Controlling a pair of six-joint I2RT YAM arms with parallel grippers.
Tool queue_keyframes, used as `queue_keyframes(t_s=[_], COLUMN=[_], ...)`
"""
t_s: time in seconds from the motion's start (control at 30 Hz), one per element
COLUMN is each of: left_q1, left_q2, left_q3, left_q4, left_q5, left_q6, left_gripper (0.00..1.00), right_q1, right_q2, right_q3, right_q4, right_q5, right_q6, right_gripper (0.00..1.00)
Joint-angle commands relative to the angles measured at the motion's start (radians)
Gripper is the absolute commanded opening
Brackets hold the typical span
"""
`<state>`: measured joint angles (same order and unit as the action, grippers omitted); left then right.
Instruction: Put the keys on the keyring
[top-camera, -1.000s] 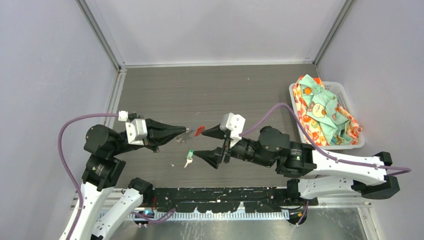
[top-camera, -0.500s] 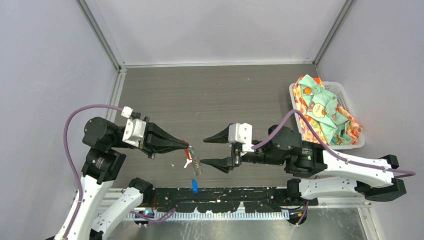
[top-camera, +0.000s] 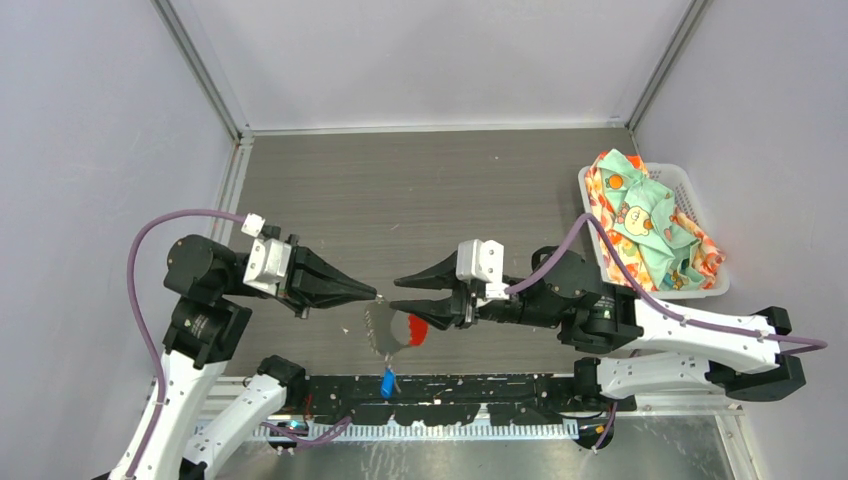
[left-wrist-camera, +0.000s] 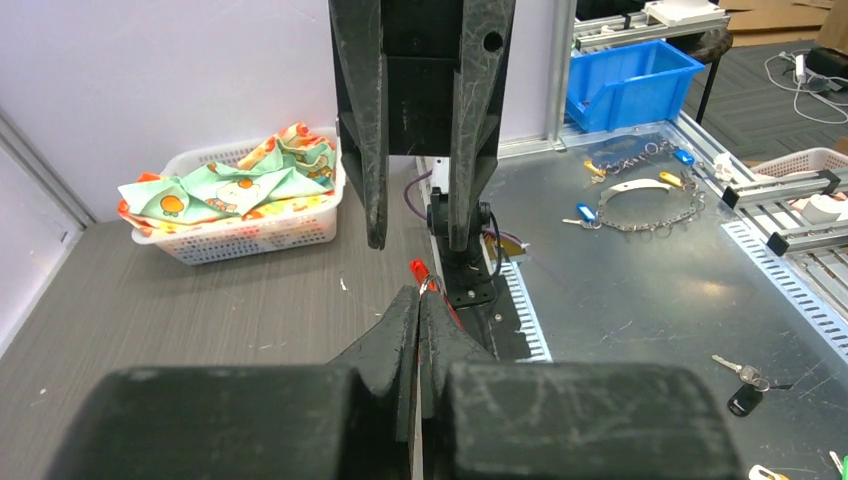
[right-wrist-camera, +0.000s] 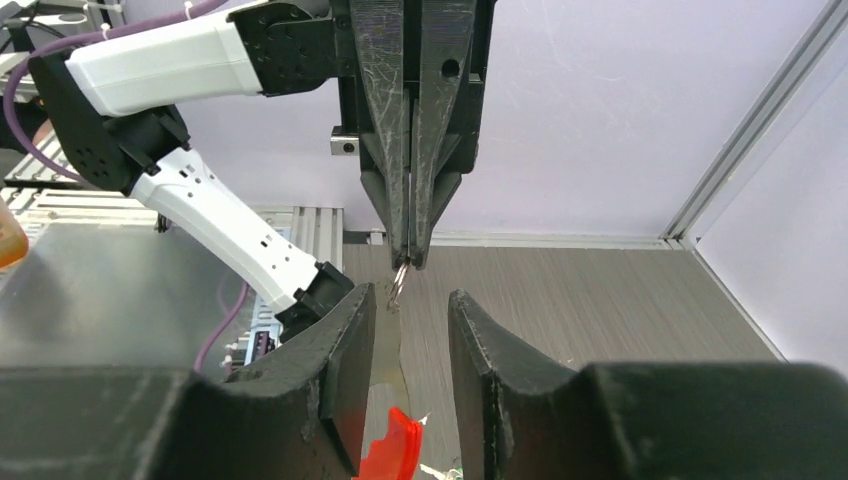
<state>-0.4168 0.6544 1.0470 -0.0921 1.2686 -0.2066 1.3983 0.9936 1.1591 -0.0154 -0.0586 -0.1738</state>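
Observation:
My left gripper (top-camera: 376, 297) is shut on the top end of the keyring's silver chain (top-camera: 381, 330). The chain hangs blurred below it, with the red loop (top-camera: 416, 329) swung to the right. My right gripper (top-camera: 397, 294) is open and faces the left gripper tip to tip, its fingers either side of the chain's top. In the right wrist view the chain (right-wrist-camera: 392, 345) and red loop (right-wrist-camera: 397, 447) hang between my open fingers (right-wrist-camera: 350, 340). In the left wrist view my gripper (left-wrist-camera: 418, 292) pinches the ring beside the red loop (left-wrist-camera: 417, 269). A blue-headed key (top-camera: 386, 381) hangs from the chain's lower end. The green-headed key is not clearly visible.
A white basket (top-camera: 700, 285) full of patterned cloth stands at the right edge of the table; it also shows in the left wrist view (left-wrist-camera: 250, 232). The arms' black base rail (top-camera: 470, 385) runs along the near edge. Grey walls close in the left, back and right.
My left gripper dropped toward the near edge with the chain, which then swung right. My right gripper moved in to face it and narrowed. The blue key hangs over the rail.

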Motion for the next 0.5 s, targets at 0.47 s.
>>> queue_keyframes(t_s=[0.47], left_q1=[0.003], left_q2=[-0.020], left_q3=[0.001], left_q4=[0.042], left_q5=[-0.009], left_q6=[0.014], left_gripper=[0.00], right_q1=[-0.011], right_q2=[0.063], right_q3=[0.025], right_q4=[0.081], right_q5=[0.055], right_q6=[0.068], right_gripper=[0.15])
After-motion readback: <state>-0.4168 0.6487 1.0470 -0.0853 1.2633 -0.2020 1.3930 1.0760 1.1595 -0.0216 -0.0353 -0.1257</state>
